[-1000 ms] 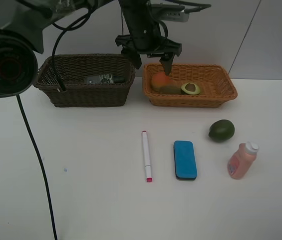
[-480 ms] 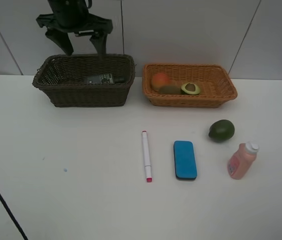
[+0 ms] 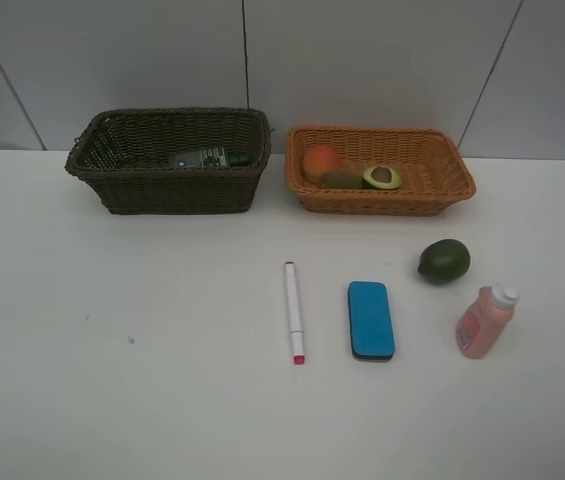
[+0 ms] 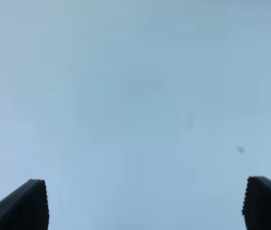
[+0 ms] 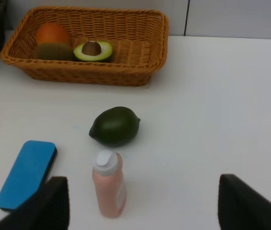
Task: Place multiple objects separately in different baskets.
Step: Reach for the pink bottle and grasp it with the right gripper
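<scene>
Baskets stand side by side at the back of the desk (image 3: pixel 162 350). The dark brown basket (image 3: pixel 172 192) holds the dark green pump bottle (image 3: pixel 202 157), lying flat. The orange-tan basket (image 3: pixel 382 198) holds the peach (image 3: pixel 320 160), kiwi (image 3: pixel 342 179) and halved avocado (image 3: pixel 382 177), cut face up. In front of them on the desk, each apart from the others, are the marker (image 3: pixel 293 311), blue eraser (image 3: pixel 371 319), whole avocado (image 3: pixel 444 260) and upright pink bottle (image 3: pixel 485 321). The left gripper (image 4: pixel 145 206) has its jaws spread wide over bare desk and holds nothing. The right gripper (image 5: pixel 142 184) has its jaws apart, empty, and faces the pink bottle.
</scene>
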Robot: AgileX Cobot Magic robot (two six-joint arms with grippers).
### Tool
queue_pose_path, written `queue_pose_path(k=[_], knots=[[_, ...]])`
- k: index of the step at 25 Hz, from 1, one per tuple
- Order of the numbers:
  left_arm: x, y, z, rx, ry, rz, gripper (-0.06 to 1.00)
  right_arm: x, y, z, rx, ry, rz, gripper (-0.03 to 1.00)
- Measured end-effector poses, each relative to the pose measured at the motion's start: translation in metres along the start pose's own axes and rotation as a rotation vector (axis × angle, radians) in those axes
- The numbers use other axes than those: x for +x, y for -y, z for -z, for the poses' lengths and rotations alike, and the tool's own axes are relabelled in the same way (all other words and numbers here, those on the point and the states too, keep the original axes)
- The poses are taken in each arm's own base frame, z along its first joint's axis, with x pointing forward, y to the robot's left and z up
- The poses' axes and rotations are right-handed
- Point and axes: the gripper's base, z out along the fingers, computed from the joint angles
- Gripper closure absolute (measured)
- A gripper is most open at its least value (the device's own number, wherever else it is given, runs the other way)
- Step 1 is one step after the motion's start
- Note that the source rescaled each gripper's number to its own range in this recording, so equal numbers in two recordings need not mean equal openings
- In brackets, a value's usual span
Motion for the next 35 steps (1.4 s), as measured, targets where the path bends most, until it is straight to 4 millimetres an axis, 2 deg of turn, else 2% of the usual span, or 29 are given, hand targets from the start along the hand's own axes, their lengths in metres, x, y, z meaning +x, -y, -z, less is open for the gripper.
queue_pose_path(k=[5,9,12,14,21,26,33,35], knots=[[0.074,-0.003,0.028,0.046,0.100,-0.072,-0.06,0.000,0.000,0.000,0.000,0.000,0.000,0.22],[0.131,-0.002,0.036,0.110,0.221,-0.175,-0.06,0.000,0.000,0.000,0.000,0.000,0.000,0.22],[0.164,0.001,0.036,0.156,0.336,-0.249,-0.06,0.000,0.000,0.000,0.000,0.000,0.000,0.22],[0.180,0.001,0.033,0.171,0.390,-0.273,-0.06,0.000,0.000,0.000,0.000,0.000,0.000,0.22],[0.209,-0.001,0.018,0.171,0.505,-0.282,-0.06,0.000,0.000,0.000,0.000,0.000,-0.001,0.22],[0.221,-0.001,0.025,0.182,0.604,-0.309,-0.06,0.000,0.000,0.000,0.000,0.000,-0.001,0.22],[0.248,-0.004,0.035,0.183,0.783,-0.332,-0.06,0.000,0.000,0.000,0.000,0.000,-0.001,0.22],[0.249,-0.005,0.034,0.183,0.787,-0.333,-0.06,-0.001,0.000,-0.003,0.000,-0.018,0.000,0.20]])
